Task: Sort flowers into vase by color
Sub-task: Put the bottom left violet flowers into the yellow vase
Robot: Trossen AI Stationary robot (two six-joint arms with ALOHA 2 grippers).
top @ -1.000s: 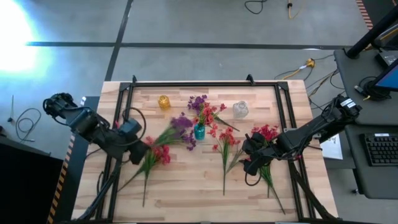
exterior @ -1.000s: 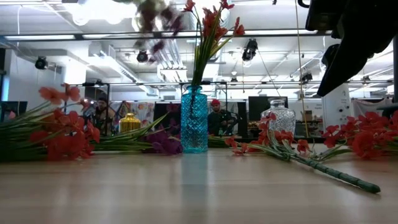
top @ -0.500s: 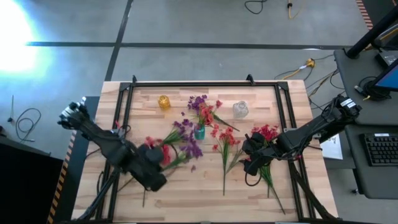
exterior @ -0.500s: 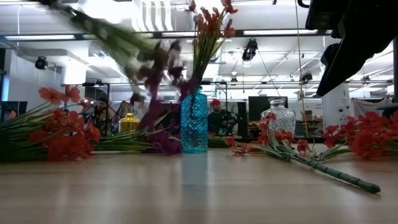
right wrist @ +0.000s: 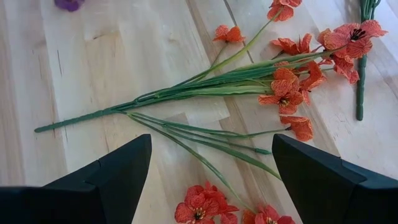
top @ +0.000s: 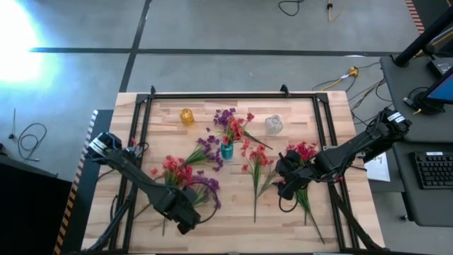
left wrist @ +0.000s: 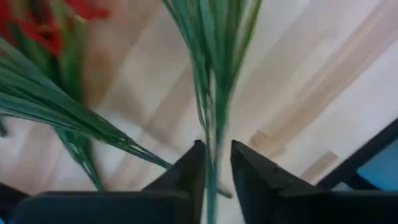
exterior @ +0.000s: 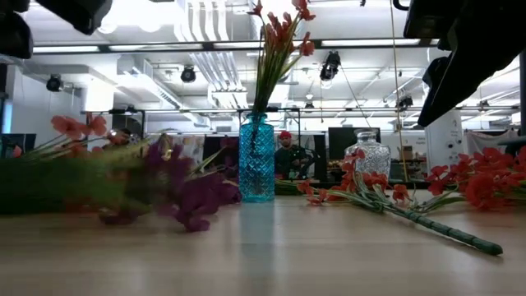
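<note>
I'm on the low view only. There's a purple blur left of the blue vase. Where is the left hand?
Observer: The left hand is over the table's left half, at the stem end of a purple sprig.
Operator: And the right hand?
Observer: The right hand hovers open above red sprigs lying on the right side.
Operator: Any vase I'm missing?
Observer: A small yellow vase stands beyond the blue vase, to its left.

Ceiling strip lights (exterior: 205, 41) flood my workspace evenly — a white glare (top: 14, 35) burns out the floor's corner from overhead. My moving purple sprig (exterior: 185, 193) smears into blur at table height — stems (left wrist: 214, 74) before my left wrist lie soft, unfocused.
</note>
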